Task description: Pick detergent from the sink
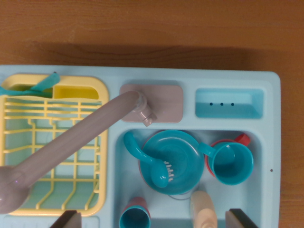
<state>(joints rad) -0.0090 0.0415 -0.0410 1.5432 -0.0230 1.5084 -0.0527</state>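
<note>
A light blue toy sink (273,142) fills the wrist view. The detergent (203,211) appears as a cream-coloured bottle in the basin's near part, cut off by the bottom edge. My gripper (154,220) is open. Only its two dark fingertips (66,219) show at the bottom edge. The detergent lies between them, nearer the one on the wrist view's right. Nothing is held.
In the basin are a teal plate (185,156) with a teal dish brush (142,154), a teal cup (231,164) over a red one, and another teal cup (134,217). A mauve faucet (71,142) swings over the yellow dish rack (52,142). A soap tray (229,103) sits behind the basin in the sink's rim.
</note>
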